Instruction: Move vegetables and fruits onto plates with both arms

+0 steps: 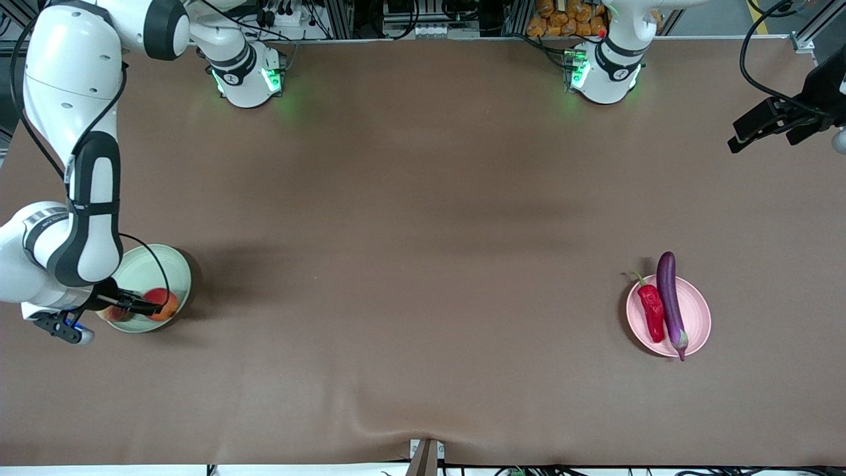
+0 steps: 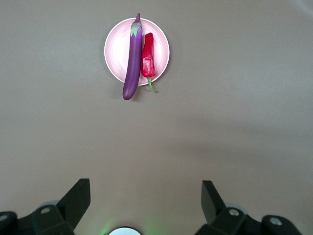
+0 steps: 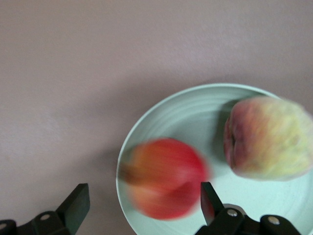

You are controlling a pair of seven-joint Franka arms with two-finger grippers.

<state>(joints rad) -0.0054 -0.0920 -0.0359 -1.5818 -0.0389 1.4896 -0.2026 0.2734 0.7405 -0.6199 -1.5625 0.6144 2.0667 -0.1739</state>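
**Pretty much done: all four pieces look plated**

By my read the sorting is basically finished. The pink plate point(image 1: 699, 311) has the eggplant point(image 1: 670, 301) and chili pepper point(image 1: 652, 311) lying side by side on it, the eggplant's ends poking over the rim. The left gripper point(image 2: 145, 198) hangs high over the table's left-arm end, jaws spread wide with nothing between them, the plate well out ahead of them. That arm is just waiting.

The green plate point(image 3: 195, 110) holds the peach point(image 3: 268, 138) and the red apple-like fruit point(image 3: 166, 177). The right gripper point(image 3: 145, 201) sits low over that plate, jaws wide apart, gripping nothing. The red fruit is right under the gap, blurred, so probably just dropped and rolling. All that's left, I'd guess, is backing the right arm off.
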